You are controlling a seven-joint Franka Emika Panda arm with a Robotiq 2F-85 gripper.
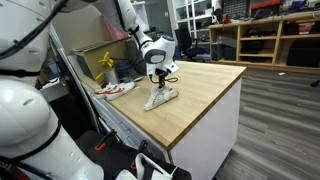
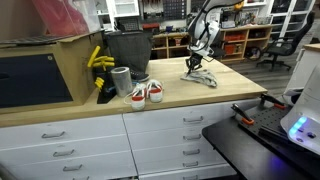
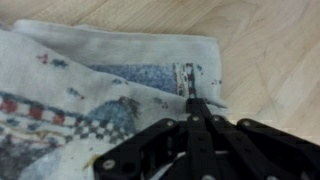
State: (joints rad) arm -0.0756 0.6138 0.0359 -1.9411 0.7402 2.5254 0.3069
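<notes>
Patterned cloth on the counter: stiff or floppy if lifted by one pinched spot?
Probably floppy: the cloth drapes tent-like below the shut jaws in an exterior view. Likely light, since it looks like thin folded fabric. Pushed, it would probably bunch rather than slide.

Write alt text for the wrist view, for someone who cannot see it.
A black gripper, jaws shut, pinches the edge of a white and blue patterned cloth. The cloth lies crumpled on a pale wooden countertop.
</notes>
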